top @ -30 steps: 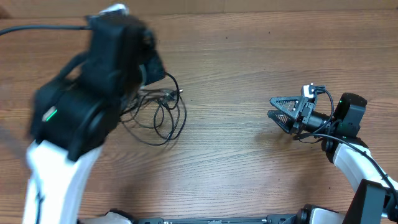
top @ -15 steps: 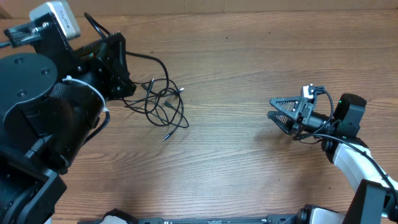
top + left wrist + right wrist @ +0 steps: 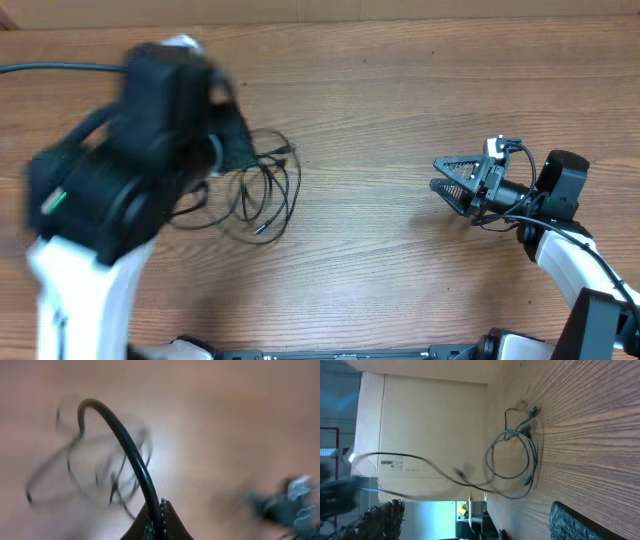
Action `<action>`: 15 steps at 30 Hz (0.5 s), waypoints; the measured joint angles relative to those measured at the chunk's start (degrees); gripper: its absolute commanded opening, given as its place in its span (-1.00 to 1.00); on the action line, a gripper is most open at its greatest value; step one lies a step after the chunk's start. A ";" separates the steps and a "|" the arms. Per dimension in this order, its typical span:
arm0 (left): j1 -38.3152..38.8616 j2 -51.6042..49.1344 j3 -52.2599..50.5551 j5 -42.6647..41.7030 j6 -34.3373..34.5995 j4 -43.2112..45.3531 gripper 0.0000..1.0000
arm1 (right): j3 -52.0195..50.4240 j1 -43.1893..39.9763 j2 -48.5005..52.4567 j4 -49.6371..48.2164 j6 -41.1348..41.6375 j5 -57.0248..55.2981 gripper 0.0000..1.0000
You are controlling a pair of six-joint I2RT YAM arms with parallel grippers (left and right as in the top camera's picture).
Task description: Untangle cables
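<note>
The cables [image 3: 266,186] lie as a loose black tangle of loops on the wooden table, left of centre. My left gripper [image 3: 161,515] is shut on one black strand [image 3: 125,445], which arcs up and over to the blurred tangle [image 3: 100,470] below. In the overhead view the left arm [image 3: 120,190] is a large motion-blurred shape covering the tangle's left part. My right gripper [image 3: 436,172] rests far to the right, open and holding nothing, pointing left toward the cables [image 3: 512,457]. One of its finger pads [image 3: 585,525] shows at the bottom of the right wrist view.
A thick black arm wire [image 3: 50,68] runs in from the top left. A cardboard box wall [image 3: 420,435] stands along the table's far side in the right wrist view. Bare wood [image 3: 360,200] lies between the tangle and the right gripper.
The left arm has been swinging fast, up toward the camera and back down, with the strand in its jaws. The loops have shifted and changed shape. The right arm has not moved.
</note>
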State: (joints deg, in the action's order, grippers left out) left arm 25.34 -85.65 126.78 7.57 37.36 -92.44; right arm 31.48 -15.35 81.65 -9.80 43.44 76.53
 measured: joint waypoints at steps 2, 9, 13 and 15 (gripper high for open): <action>0.04 -5.14 -1.53 -5.22 -0.24 -3.96 -0.91 | 0.00 0.02 0.00 0.02 0.00 0.00 0.82; 0.15 -16.61 -3.87 -27.50 -5.44 5.68 -0.92 | 0.00 0.02 0.00 1.55 0.00 0.00 0.82; 0.00 -16.11 -1.97 -30.14 -5.60 7.89 -0.91 | 0.00 0.02 0.00 1.66 -0.42 -0.02 0.83; -0.02 -15.89 -0.46 -29.79 -5.57 8.09 -0.91 | 0.02 0.02 0.00 1.68 -0.74 -0.02 0.83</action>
State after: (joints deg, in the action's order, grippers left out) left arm 25.32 -101.54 126.32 -22.22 31.79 -84.36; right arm 31.51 -15.33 81.65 -8.12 42.70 76.51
